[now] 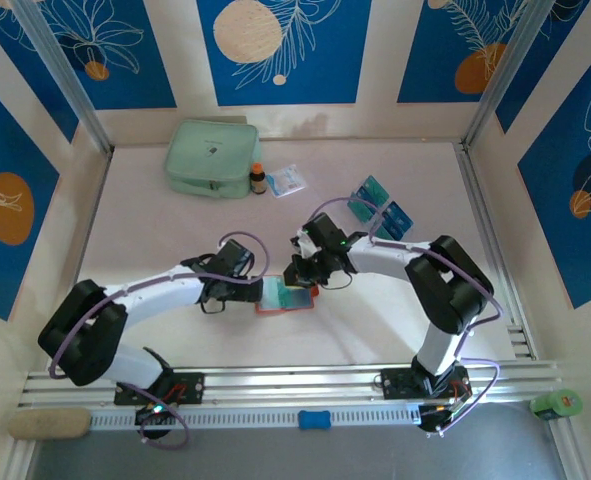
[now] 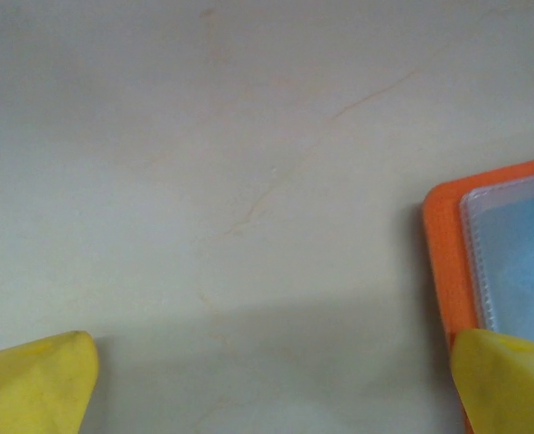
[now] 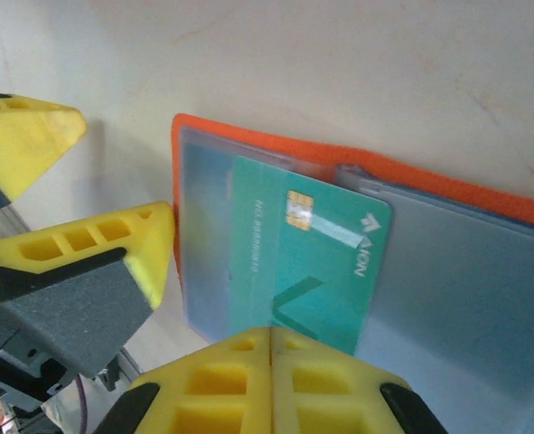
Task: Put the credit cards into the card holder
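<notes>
The orange card holder (image 1: pixel 266 309) lies open on the table between both arms, clear pockets up. A teal-green credit card (image 3: pixel 313 264) lies slanted on it, its left part under the clear pocket (image 3: pixel 203 253). My right gripper (image 3: pixel 271 336) is shut, fingertips pressed together at the card's near edge. My left gripper (image 2: pixel 271 389) stands wide open and low over the table. Its right finger (image 2: pixel 506 380) rests on the holder's orange edge (image 2: pixel 440 262). More credit cards (image 1: pixel 381 207), teal and blue, lie at the back right.
A mint-green zip pouch (image 1: pixel 210 157) sits at the back left. Beside it are a small brown bottle (image 1: pixel 258 179) and a white-and-blue packet (image 1: pixel 287 180). Metal rails (image 1: pixel 295 383) run along the near edge by the arm bases.
</notes>
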Robot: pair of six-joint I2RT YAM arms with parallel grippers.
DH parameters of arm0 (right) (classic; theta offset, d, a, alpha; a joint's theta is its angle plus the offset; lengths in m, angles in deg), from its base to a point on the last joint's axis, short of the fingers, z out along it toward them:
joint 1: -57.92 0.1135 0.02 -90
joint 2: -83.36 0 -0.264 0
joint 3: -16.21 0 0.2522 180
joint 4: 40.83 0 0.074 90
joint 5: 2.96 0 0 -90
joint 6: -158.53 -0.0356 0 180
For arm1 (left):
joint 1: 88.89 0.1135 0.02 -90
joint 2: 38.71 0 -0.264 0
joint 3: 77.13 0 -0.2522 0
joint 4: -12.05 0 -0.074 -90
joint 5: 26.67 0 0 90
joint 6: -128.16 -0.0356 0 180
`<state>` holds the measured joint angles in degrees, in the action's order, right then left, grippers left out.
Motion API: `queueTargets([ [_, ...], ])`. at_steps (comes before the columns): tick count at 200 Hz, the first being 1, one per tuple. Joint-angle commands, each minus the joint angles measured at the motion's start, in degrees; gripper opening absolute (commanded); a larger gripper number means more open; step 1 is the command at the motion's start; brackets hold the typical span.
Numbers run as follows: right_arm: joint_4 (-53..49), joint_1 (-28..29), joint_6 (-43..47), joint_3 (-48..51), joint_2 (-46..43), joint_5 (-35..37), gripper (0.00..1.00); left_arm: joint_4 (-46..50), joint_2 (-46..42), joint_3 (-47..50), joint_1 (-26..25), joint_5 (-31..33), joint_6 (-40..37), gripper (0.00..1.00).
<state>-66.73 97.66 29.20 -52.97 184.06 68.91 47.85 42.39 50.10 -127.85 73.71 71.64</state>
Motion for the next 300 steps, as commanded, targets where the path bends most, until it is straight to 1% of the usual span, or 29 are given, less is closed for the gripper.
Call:
queueTargets([
  [1,-2.77,0.59,1.32,-1.77,1.38,0.99,0.06,1.42,0.17,0.77,0.46,0.59,1.88,1.0],
  [61,-5.64,2.59,1.8,-5.59,5.38,2.0,0.05,0.6,1.6,1.25,0.55,1.23,1.28,1.0],
  [90,-6.96,3.91,1.21,-7.87,8.0,2.05,0.03,0.09,1.9,1.39,0.55,1.14,0.97,1.0],
  [130,-6.66,5.75,0.06,-10.26,10.35,0.92,0.02,-0.37,2.22,1.51,0.61,0.88,0.69,1.0],
  [162,-7.4,6.06,0.18,-11.2,8.36,1.19,0.02,-0.52,2.35,1.65,0.64,0.83,0.49,1.0],
  [213,-8.99,3.55,1.25,-8.6,3.29,4.02,0.01,-0.93,2.57,1.83,0.59,0.7,0.44,1.0],
  [254,-8.99,2.66,1.77,-7.16,4.21,4.33,0.01,-1.04,2.63,1.9,0.63,0.79,0.23,1.0],
  [300,-8.03,3.55,1.29,-7.24,7.07,4.0,0.0,-1.16,2.57,2.0,0.6,0.79,0.24,1.0],
])
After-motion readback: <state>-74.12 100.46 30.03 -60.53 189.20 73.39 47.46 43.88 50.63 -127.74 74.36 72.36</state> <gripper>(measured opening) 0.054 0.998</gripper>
